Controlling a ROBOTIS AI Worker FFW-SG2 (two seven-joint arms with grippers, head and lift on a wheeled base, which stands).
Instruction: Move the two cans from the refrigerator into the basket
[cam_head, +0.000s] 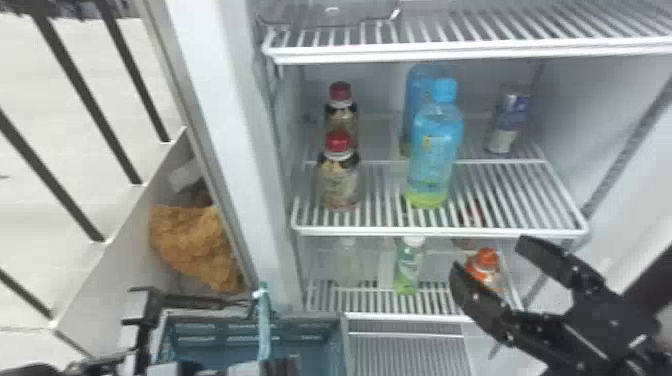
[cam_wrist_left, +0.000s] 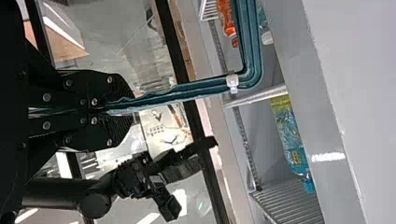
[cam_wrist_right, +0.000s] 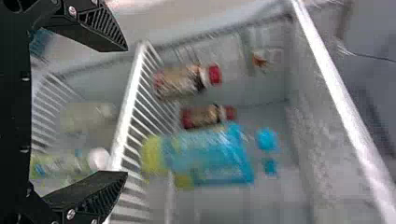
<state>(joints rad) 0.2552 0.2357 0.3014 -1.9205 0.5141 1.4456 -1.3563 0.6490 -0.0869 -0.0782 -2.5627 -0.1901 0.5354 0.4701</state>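
Right gripper (cam_head: 489, 254): fingers spread apart, in front of the refrigerator's right side, near the level of the lower shelf. Left gripper (cam_head: 215, 301): closed on the blue-green handle (cam_head: 264, 325) of the basket (cam_head: 346, 345), near the handle's corner, where a white clip (cam_wrist_left: 232, 81) is fitted.

Basket: before the refrigerator, at its lower left, slotted walls. Part of the inside is in sight from the head; the near part lies behind arm parts, so full contents cannot be told.

Refrigerator, middle shelf (cam_head: 440, 231): one can (cam_head: 511, 120), blue and silver, stands at the back right. Whether a second can is behind it, cannot tell. Center: two blue bottles, one (cam_head: 434, 155) in front of the other (cam_head: 416, 100). Left: two red-capped bottles, front (cam_head: 338, 180) and back (cam_head: 341, 112).

Lower shelf (cam_head: 380, 302): a pale bottle (cam_head: 346, 265) at left, a green bottle (cam_head: 410, 267) with a white cap beside it, an orange-capped bottle (cam_head: 486, 262) at right.

Upper shelf (cam_head: 450, 50): a clear tray (cam_head: 325, 12) at its left part.

Left of the refrigerator: a lumpy orange-brown object (cam_head: 192, 245).
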